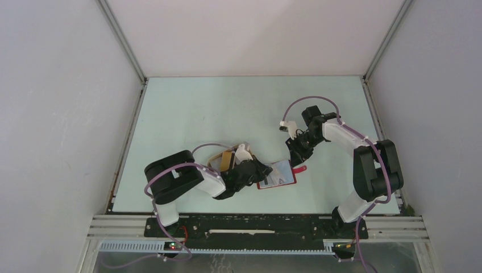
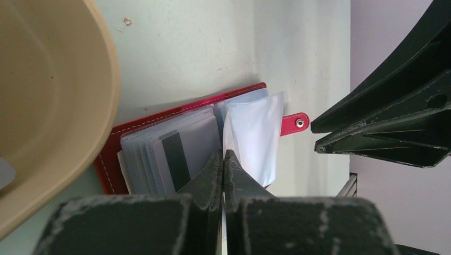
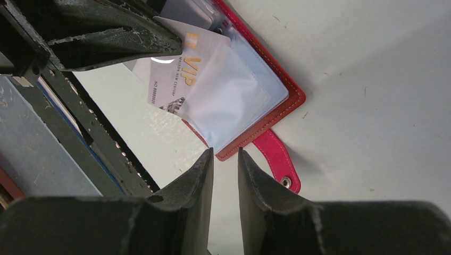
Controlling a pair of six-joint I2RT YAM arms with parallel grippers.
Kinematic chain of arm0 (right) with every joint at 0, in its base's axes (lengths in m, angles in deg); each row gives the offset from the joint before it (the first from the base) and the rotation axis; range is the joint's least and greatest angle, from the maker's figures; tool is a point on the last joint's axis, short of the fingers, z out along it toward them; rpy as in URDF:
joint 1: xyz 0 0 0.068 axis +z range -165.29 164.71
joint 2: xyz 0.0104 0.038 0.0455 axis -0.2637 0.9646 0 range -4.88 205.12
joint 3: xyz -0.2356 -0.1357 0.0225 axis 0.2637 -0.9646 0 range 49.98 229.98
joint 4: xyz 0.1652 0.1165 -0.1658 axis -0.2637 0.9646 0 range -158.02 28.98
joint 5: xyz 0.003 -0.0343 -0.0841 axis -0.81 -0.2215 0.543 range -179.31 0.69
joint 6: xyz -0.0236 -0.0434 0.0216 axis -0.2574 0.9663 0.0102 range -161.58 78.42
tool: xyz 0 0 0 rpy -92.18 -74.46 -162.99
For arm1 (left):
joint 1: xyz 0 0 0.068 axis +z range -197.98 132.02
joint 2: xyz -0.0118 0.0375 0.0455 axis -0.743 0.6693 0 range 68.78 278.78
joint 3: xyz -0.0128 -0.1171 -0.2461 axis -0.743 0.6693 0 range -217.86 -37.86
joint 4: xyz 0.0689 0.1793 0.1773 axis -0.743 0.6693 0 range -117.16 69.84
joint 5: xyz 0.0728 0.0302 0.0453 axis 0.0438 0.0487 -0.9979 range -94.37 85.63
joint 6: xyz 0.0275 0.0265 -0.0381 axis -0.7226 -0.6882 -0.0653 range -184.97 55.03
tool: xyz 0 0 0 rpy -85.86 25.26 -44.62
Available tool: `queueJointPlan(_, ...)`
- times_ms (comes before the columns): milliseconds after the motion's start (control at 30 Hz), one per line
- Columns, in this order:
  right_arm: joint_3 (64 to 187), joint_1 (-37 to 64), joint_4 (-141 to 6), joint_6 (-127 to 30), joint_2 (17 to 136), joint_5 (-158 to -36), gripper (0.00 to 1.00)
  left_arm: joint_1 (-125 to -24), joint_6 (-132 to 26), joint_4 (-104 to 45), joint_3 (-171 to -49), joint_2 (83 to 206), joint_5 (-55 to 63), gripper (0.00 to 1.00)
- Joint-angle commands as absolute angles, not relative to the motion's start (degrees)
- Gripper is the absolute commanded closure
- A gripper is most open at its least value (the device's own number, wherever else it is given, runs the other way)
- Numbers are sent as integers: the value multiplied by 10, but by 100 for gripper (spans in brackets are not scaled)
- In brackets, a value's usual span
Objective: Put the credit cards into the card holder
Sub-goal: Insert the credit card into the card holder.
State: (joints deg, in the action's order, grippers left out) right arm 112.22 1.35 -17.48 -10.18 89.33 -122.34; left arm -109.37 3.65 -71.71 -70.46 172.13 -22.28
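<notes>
1. Left hand [image 2: 223,159] is pinching a thin silvery-grey card [image 3: 175,74], half hidden in a clear pocket [image 3: 228,98].
2. Red folding card holder [image 1: 278,173] is lying open on the surface [image 1: 227,108].
3. Right hand [image 3: 225,159] is hovering narrowly parted, empty.

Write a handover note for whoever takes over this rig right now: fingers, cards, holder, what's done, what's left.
Left gripper: fingers shut on a silvery VIP card, its end partly inside a clear pocket of the open red card holder.
Right gripper: fingers slightly apart, nothing between them, beside the holder's snap tab.
Done: one striped card sits in a pocket.
Left: push the VIP card fully in; an orange-gold card seems to wait in the beige tray.
</notes>
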Motion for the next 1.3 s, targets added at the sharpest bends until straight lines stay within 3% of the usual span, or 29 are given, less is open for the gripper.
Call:
queueJointPlan(0, 1142, 18, -170, -100, 891, -1227, 69, -1096, 29, -661, -719, 1718, -225, 100)
queueJointPlan(1267, 1142, 30, -198, -130, 908, -1230, 69, -1048, 20, -830, -667, 1759, -112, 100)
